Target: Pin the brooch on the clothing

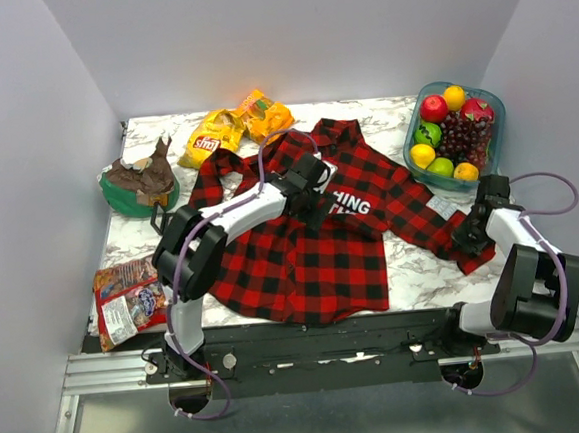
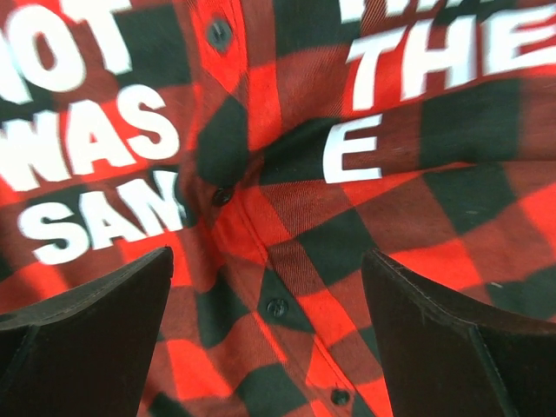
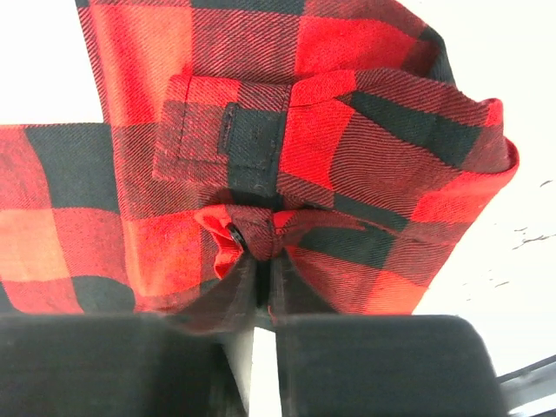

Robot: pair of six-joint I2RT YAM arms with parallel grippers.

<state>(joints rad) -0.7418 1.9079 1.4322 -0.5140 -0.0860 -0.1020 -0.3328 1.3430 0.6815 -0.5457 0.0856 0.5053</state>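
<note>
Worryingly, I see no brooch: my left tool (image 2: 268,261) gapes open over the lettered chest of the red-and-black plaid shirt (image 1: 303,266), my right tool (image 3: 263,295) pinches its cuff (image 3: 347,165), and tugging could rumple the pinning spot.

The top view looks steeply down on the whole shirt (image 1: 303,266) from beyond its hem; the left wrist view faces down, close over its lettered chest; the right wrist view sits closest, at its sleeve cuff (image 3: 347,156); all three share the shirt.
</note>
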